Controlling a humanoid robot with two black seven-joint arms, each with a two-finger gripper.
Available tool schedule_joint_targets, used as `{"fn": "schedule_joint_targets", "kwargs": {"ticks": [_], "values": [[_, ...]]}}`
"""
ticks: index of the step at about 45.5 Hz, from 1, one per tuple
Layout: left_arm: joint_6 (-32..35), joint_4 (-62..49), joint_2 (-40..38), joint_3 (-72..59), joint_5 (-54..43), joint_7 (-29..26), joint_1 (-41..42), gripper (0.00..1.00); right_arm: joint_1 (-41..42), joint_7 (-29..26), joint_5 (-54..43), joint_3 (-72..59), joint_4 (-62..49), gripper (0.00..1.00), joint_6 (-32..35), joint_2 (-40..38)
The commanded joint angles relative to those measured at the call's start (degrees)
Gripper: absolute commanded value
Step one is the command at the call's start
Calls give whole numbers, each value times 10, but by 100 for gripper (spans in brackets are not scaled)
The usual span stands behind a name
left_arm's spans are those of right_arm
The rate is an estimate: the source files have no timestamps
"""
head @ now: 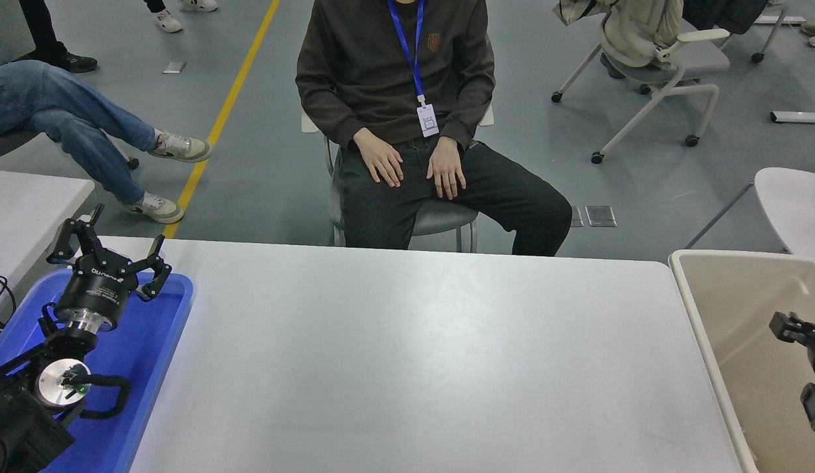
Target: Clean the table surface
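The table surface point(407, 355) is a wide matte white top that fills the middle of the head view, with nothing lying on it. My left gripper point(113, 253) is parked at the lower left over a blue tray point(154, 368), jaws spread open and empty. My right gripper point(796, 328) comes in at the right edge, over a beige bin point(729, 295) that stands off the table's right end. Only part of it shows, and nothing is visible in it.
A person sits on a chair at the far side point(394, 72), hands on thighs, away from the table. A smaller white table point(26, 203) stands at the left, another point(794, 203) at the right. An office chair point(663, 59) stands far right.
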Motion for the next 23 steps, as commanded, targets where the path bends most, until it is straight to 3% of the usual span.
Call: {"fn": "schedule_joint_targets", "kwargs": {"ticks": [1,11,23], "values": [[0,0,0,0,0,0,0,100,8,1,114,22,-13,100,1,3],[0,0,0,0,0,1,0,100,37,-3,219,48,9,100,3,-11],[0,0,0,0,0,0,0,100,76,-3,259,219,145,100,11,-95]]}}
